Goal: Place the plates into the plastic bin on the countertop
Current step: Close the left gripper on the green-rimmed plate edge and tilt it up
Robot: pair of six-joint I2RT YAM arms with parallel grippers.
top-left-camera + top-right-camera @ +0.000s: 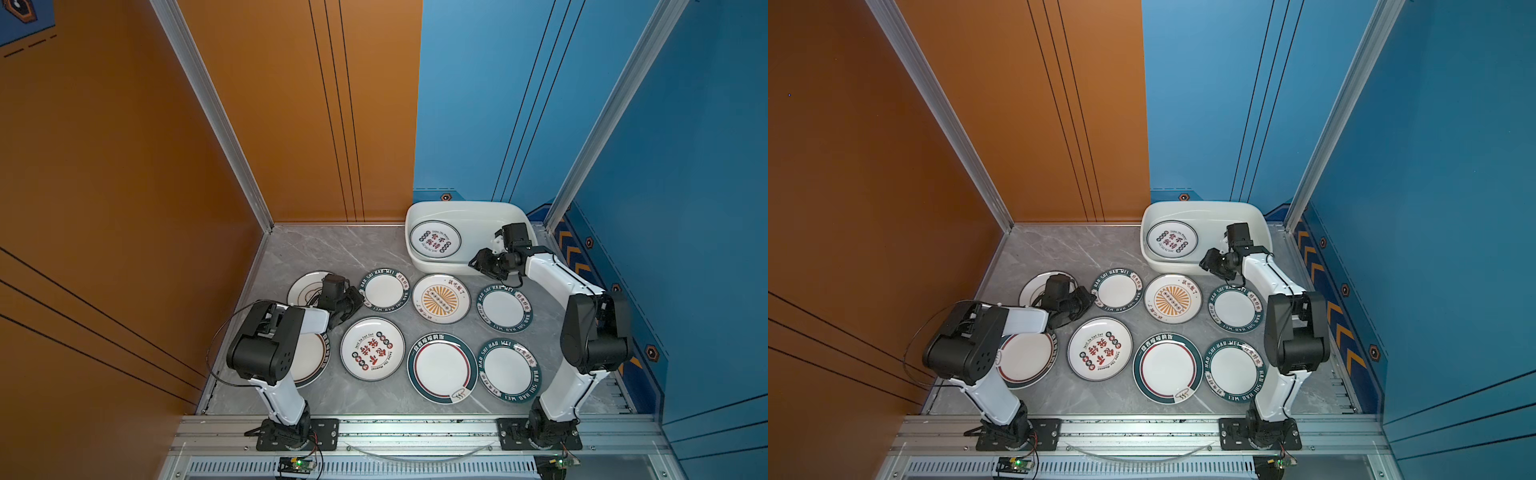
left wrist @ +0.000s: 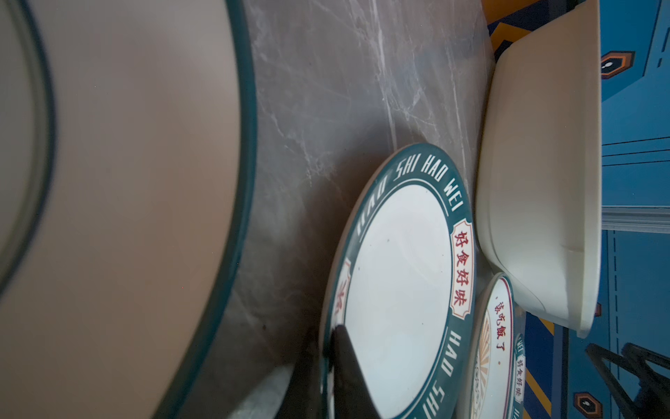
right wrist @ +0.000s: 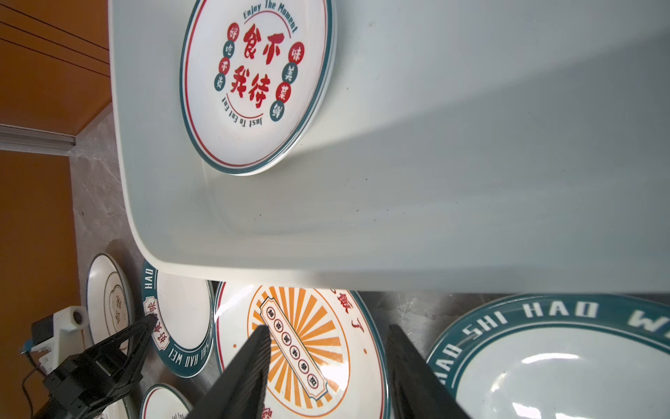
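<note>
Several plates lie on the grey countertop (image 1: 332, 249). One red-lettered plate (image 1: 435, 239) (image 3: 253, 83) lies in the white plastic bin (image 1: 469, 206) (image 1: 1204, 205) at the back right. My left gripper (image 1: 360, 297) (image 1: 1092, 297) (image 2: 326, 357) is shut on the left rim of a small green-rimmed HAO SHI HAO WEI plate (image 1: 384, 289) (image 2: 398, 290); one finger lies over the rim and one under it. My right gripper (image 1: 478, 264) (image 1: 1207, 261) (image 3: 328, 330) hangs open and empty by the bin's front wall, above the orange sunburst plate (image 1: 441, 298) (image 3: 308, 344).
Behind my left wrist lies a thin-rimmed white plate (image 1: 303, 284) (image 2: 145, 181). Other plates fill the front rows: a red-lettered one (image 1: 372, 349), a large green-rimmed one (image 1: 441, 368), two small green-rimmed ones (image 1: 504, 307) (image 1: 509, 370) and one under my left arm (image 1: 309, 359). Walls stand left, behind and right.
</note>
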